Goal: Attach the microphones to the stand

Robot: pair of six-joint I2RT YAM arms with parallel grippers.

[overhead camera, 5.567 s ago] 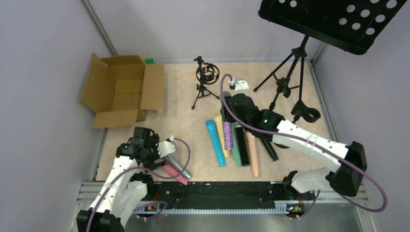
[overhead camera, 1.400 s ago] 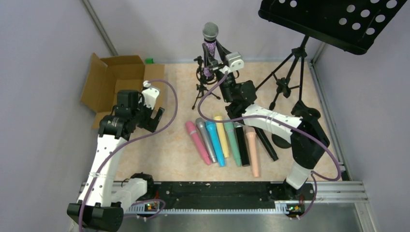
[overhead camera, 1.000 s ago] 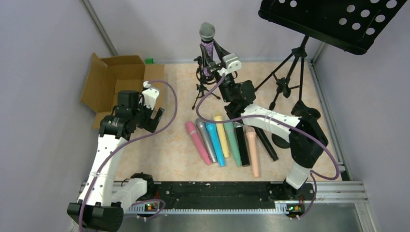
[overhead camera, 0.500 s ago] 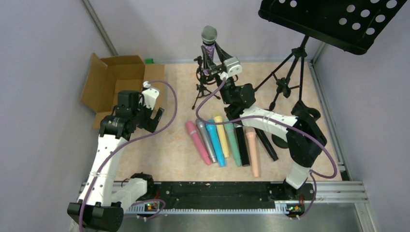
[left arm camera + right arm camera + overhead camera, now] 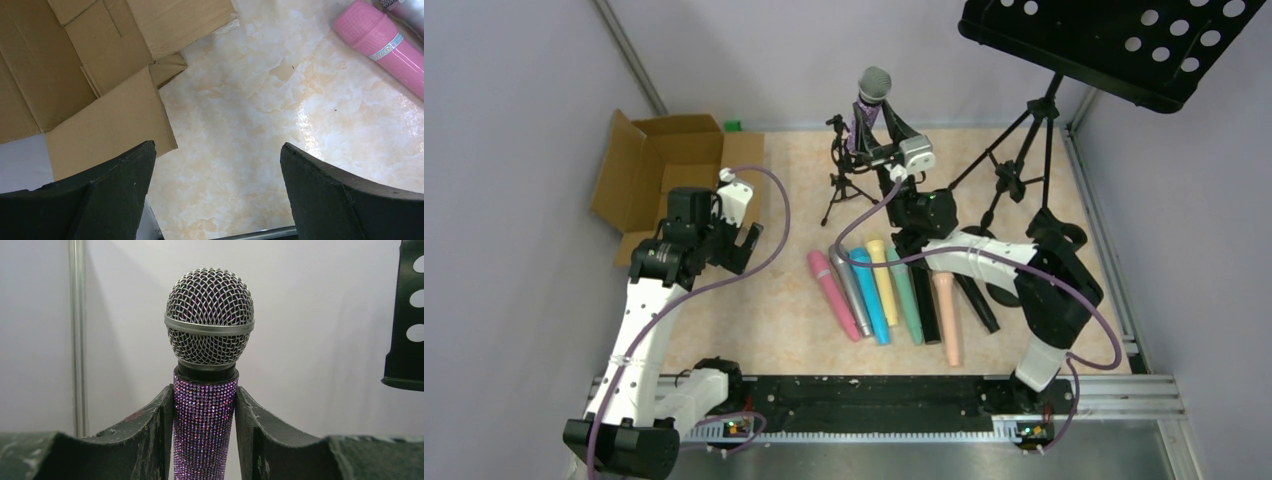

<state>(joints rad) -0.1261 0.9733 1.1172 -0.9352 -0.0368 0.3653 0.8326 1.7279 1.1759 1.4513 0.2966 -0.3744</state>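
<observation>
A beige marbled table (image 5: pixel 764 330) bears an open brown cardboard box (image 5: pixel 669 185) and a row of coloured stick microphones (image 5: pixel 871 300). The right gripper (image 5: pixel 205 407) clamps the glittery purple, mesh-headed microphone (image 5: pixel 210 315) upright near the small black tripod stand (image 5: pixel 844 170). The left gripper (image 5: pixel 216 165) hangs spread wide, empty.

Glittery microphone (image 5: pixel 204 430), metal-mesh head (image 5: pixel 210 315); glossy tabletop (image 5: pixel 240 150).

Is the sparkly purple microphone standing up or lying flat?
Upright: the purple microphone has its mesh head on top, its body clamped in the right gripper.
</observation>
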